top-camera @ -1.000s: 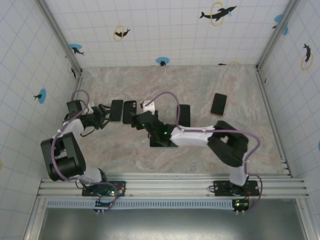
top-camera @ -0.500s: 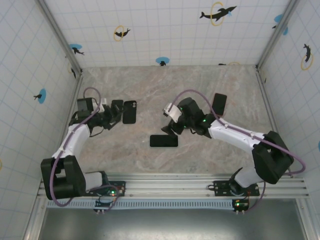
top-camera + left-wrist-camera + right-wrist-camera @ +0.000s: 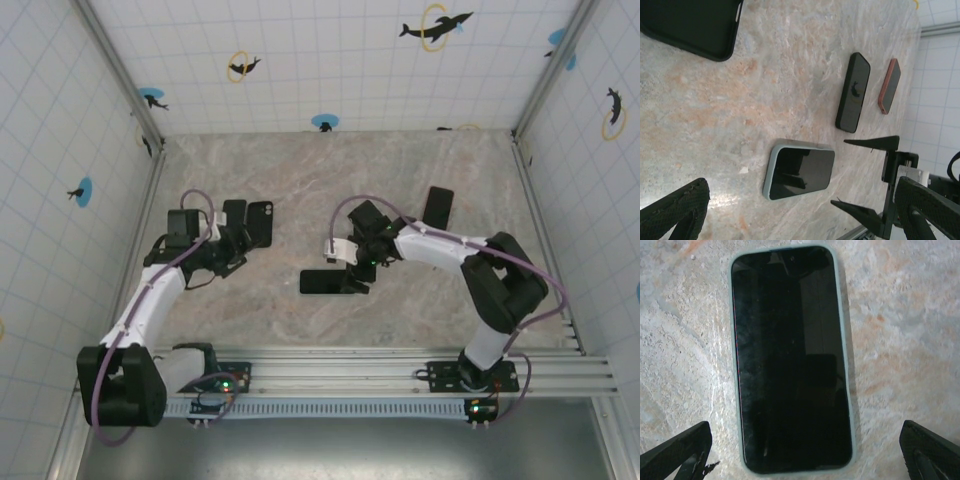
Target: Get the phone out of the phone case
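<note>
Beneath right hand [image 3: 802, 455] — cased phone [image 3: 792, 355], fingertips [image 3: 680, 447] visible.

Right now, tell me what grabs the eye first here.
A phone in a pale green case lies face up mid-table, framed between the fingers of the open right gripper above it. The left gripper, also open, hovers beside two black phone-shaped items on the table's left.

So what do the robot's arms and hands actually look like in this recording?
The left arm and right arm have white links with black joints, and a lavender cable loops along each. The left hand and right hand are black, with tapered, rough-textured fingers. Small green lights glow at the bases.
</note>
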Robot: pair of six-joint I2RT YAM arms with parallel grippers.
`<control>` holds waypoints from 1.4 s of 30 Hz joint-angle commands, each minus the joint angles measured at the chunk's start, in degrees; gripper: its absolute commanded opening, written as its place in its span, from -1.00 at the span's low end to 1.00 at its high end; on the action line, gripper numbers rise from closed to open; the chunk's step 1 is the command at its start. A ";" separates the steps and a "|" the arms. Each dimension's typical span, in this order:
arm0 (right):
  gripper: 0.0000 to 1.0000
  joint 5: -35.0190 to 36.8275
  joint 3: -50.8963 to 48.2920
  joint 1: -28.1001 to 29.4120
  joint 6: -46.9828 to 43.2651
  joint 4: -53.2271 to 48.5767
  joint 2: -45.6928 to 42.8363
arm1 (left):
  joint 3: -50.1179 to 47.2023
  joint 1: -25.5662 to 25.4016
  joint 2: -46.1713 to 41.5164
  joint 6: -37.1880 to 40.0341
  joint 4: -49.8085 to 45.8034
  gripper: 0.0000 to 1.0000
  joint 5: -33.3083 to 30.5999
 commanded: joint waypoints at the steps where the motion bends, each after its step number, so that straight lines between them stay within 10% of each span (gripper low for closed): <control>1: 0.98 -0.12 4.27 1.29 -4.14 -4.26 2.70 | -0.99 -0.45 -1.07 1.86 -3.53 0.95 -0.71; 27: 0.95 12.36 3.06 8.12 -4.05 -1.92 9.28 | -1.60 -0.53 -0.97 2.87 -3.88 0.95 0.77; 42: 0.45 16.87 1.76 8.60 -0.09 0.20 9.72 | -1.91 -0.53 -0.52 3.67 -4.35 0.95 0.79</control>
